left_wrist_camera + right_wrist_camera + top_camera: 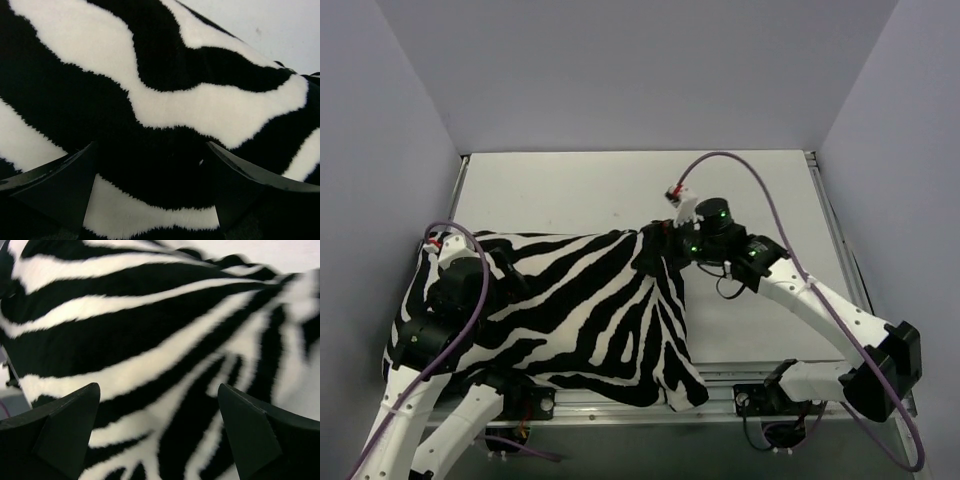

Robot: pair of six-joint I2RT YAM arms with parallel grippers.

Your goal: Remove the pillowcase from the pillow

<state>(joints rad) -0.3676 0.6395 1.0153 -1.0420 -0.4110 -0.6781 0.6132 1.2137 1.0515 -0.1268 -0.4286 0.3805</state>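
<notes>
On the table [760, 200], the pillowcase [590, 310] lies zebra-side up, lengthwise left-right.

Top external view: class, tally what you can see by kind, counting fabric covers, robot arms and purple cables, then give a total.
Fabric covers: 1 (zebra-striped pillowcase)
Robot arms: 2 (left arm, right arm)
Purple cables: 2 (left cable, right cable)
Total: 5
</notes>
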